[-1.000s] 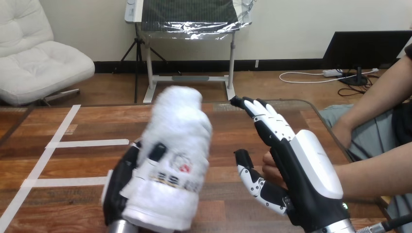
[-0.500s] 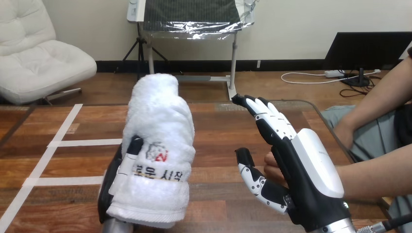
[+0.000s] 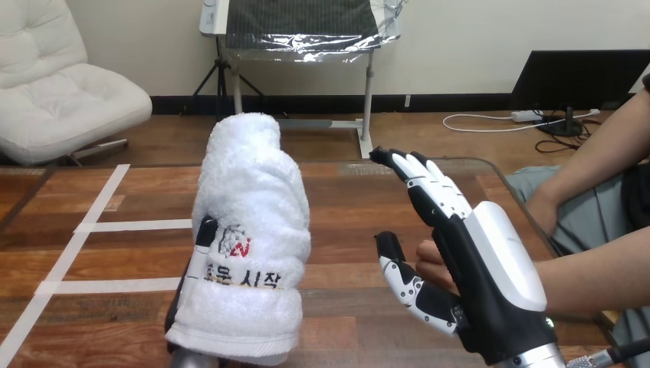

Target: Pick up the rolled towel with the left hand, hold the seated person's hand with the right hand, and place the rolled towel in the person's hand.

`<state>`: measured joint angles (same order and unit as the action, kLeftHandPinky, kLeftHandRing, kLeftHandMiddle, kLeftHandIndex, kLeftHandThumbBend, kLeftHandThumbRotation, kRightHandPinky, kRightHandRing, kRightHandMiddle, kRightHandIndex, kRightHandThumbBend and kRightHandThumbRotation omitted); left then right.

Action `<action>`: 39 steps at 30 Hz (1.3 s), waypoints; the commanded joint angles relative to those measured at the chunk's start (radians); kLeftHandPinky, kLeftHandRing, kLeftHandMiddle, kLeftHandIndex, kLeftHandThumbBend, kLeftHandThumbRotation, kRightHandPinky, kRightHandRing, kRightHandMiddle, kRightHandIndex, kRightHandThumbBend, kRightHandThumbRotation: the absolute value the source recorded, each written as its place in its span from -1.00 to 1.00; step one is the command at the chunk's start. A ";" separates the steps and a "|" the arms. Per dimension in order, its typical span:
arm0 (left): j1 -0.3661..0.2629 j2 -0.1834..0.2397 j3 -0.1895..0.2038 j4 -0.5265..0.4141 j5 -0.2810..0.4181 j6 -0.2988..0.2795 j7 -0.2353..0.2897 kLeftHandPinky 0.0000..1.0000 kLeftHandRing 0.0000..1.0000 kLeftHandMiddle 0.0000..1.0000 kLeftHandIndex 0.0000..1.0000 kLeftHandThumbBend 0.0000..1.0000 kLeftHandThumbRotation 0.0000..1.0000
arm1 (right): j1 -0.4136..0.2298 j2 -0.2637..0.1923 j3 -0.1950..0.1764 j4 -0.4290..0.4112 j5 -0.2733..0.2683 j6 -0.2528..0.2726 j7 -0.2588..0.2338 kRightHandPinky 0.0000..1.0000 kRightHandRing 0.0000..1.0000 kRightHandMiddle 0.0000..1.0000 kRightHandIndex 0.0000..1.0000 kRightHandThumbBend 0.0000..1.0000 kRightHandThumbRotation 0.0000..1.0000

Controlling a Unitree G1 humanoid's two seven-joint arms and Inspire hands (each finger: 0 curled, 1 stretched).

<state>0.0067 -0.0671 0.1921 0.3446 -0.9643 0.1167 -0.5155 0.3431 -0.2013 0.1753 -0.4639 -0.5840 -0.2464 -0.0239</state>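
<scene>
Towel (image 3: 249, 207) looks soft and light, well gripped round its lower half by the left hand (image 3: 204, 244); right hand (image 3: 479, 268) stands open beside the person's hand (image 3: 429, 259).

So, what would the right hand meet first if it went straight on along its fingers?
Probably nothing: the right hand points forward over bare table toward its far edge. The rolled towel is off to its left, the person's hand by its palm, neither ahead, though depth is unclear.

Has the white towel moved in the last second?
Yes: the rolled towel, held by the left hand, tipped leftward toward the white tape strips, standing straighter.
</scene>
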 commanded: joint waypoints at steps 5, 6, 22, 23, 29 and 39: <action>-0.052 -0.086 -0.008 -0.156 -0.048 0.069 0.017 -0.52 -0.34 -0.15 -0.02 0.35 -1.00 | -0.073 -0.007 -0.052 -0.031 0.014 0.013 -0.003 1.00 1.00 0.90 0.84 -0.56 -1.00; -0.048 -0.089 -0.011 -0.169 -0.049 0.076 0.023 -0.52 -0.34 -0.16 -0.02 0.35 -1.00 | -0.074 -0.010 -0.059 -0.034 0.013 0.018 0.000 1.00 1.00 0.90 0.84 -0.54 -1.00; -0.024 -0.106 -0.068 -0.280 -0.059 0.134 0.006 -0.52 -0.37 -0.19 -0.03 0.32 -1.00 | -0.101 -0.081 -0.165 -0.068 0.003 0.110 0.084 0.96 0.95 0.89 0.82 -0.12 -1.00; -0.022 -0.106 -0.072 -0.285 -0.059 0.136 0.007 -0.52 -0.37 -0.20 -0.03 0.31 -1.00 | -0.103 -0.086 -0.170 -0.069 0.006 0.114 0.090 0.95 0.94 0.89 0.82 -0.10 -1.00; -0.020 -0.099 -0.092 -0.300 -0.074 0.161 -0.031 -0.50 -0.36 -0.20 -0.02 0.28 -1.00 | -0.125 -0.135 -0.218 -0.055 -0.034 0.163 0.117 0.86 0.89 0.87 0.79 0.08 -1.00; -0.016 -0.104 -0.121 -0.334 -0.061 0.150 -0.033 -0.49 -0.34 -0.19 -0.02 0.34 -1.00 | -0.170 -0.220 -0.271 -0.013 -0.051 0.242 0.182 0.75 0.86 0.84 0.75 0.32 -1.00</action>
<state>0.0210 -0.0662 0.0896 0.0775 -1.0139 0.2781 -0.5290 0.2609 -0.3707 -0.0583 -0.4819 -0.6272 -0.0294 0.1332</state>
